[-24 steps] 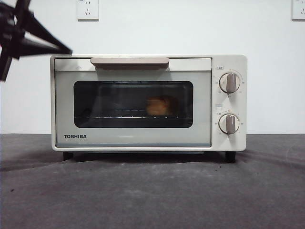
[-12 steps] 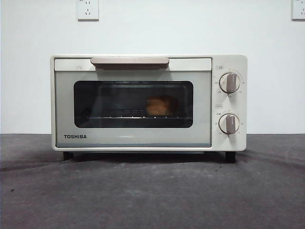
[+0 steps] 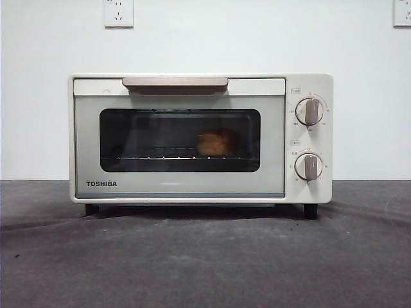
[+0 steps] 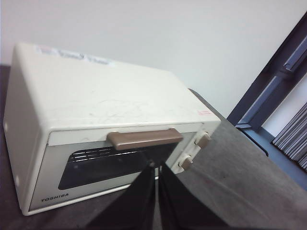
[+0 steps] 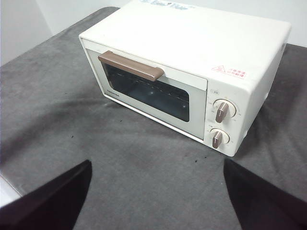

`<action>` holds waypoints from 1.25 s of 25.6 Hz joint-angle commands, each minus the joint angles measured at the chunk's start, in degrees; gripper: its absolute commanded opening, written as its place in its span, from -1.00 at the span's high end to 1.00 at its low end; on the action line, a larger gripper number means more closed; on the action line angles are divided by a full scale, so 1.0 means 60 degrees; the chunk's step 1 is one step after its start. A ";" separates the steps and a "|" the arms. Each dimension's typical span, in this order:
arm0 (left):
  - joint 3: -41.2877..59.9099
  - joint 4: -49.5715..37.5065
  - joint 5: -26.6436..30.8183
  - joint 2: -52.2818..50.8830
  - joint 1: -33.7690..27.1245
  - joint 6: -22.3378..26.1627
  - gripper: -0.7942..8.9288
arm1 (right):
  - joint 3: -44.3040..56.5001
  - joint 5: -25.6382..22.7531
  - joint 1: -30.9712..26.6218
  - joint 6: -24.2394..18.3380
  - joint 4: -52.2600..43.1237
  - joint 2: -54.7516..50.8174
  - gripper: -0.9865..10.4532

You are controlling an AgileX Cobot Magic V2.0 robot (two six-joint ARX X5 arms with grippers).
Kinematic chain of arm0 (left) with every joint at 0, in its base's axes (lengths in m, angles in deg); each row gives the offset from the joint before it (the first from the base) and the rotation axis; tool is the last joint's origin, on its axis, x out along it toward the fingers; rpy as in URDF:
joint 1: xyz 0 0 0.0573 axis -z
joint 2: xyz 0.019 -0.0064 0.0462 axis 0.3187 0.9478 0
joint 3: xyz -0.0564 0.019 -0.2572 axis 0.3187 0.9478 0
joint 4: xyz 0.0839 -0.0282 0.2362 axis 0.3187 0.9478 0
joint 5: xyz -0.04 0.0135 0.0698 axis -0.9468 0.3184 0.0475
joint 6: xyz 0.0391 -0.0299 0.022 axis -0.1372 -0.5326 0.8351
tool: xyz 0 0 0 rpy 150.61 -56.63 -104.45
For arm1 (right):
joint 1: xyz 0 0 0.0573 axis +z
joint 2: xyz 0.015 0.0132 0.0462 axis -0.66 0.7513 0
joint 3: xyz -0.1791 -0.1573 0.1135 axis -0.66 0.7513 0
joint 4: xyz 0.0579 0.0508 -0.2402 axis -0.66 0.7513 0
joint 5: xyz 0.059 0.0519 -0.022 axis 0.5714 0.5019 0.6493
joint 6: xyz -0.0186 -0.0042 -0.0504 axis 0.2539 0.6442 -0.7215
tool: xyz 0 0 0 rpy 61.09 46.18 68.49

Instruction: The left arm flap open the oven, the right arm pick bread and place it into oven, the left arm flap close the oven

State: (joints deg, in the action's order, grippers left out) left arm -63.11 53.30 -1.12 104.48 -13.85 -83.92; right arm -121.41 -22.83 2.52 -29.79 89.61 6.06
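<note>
The cream-white oven (image 3: 199,138) stands on the dark cloth with its door closed and its beige handle (image 3: 174,83) at the top. Through the dark glass I see the golden bread (image 3: 215,143) lying on the wire rack, right of centre. No arm appears in the front view. In the left wrist view my left gripper (image 4: 157,167) is shut, jaws pressed together, held off the front of the oven (image 4: 105,124) below the handle (image 4: 144,138). My right gripper (image 5: 156,172) is open and empty, well back from the oven (image 5: 192,67) above the cloth.
Two beige knobs (image 3: 309,111) sit on the oven's right panel. Grey cloth (image 3: 205,256) covers the table in front. A white wall with sockets (image 3: 118,13) is behind. A dark window frame (image 4: 273,86) shows beyond the table in the left wrist view.
The black arm at the front view's upper left corner a second ago has withdrawn out of view. The oven and bread have not moved.
</note>
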 commanded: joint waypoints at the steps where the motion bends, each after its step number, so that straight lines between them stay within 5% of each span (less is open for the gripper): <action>1: -0.0146 0.0273 0.0066 -0.0270 0.0036 0.0452 0.80 | -0.0171 -0.0022 0.0076 -0.0157 -0.0109 0.0036 0.09; 6: -0.0146 0.0954 0.0240 -0.0437 0.0200 0.0452 0.80 | -0.0171 -0.0025 0.0076 -0.0149 -0.0106 0.0036 0.80; 32: -0.0146 0.1100 0.0732 -0.0583 0.0841 0.0448 0.79 | -0.0171 -0.0033 0.0076 -0.0153 -0.0109 -0.0036 0.81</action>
State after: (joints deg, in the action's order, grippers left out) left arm -63.13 60.32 3.18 100.90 -8.94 -81.95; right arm -121.41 -22.96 2.52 -30.29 89.59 5.71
